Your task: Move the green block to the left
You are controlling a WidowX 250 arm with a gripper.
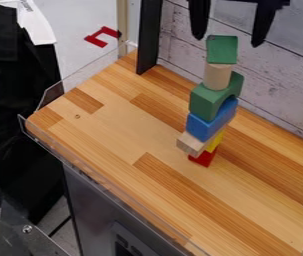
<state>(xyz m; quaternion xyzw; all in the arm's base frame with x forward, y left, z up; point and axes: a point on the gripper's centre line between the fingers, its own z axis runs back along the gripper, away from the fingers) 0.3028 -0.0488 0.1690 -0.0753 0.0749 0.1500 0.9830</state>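
My gripper point(228, 42) hangs at the top edge, open, with its two black fingers spread wide. Between and just below the fingertips in the view is a green block point(222, 50), the top piece of a tall stack; neither finger visibly touches it. It rests slightly tilted on a pale wooden cylinder point(218, 76). Under that come a green arch-like block point(207, 102) and a blue block point(210, 122). Lower down are a pale wood block point(191, 144), a yellow block point(215, 142) and a red block point(204, 158) at the base.
The stack stands right of centre on a wooden tabletop point(107, 130), with bare surface to its left and in front. A clear rim runs along the left edge. A black post point(149, 37) rises at the back, beside a whitish plank wall point(274, 75).
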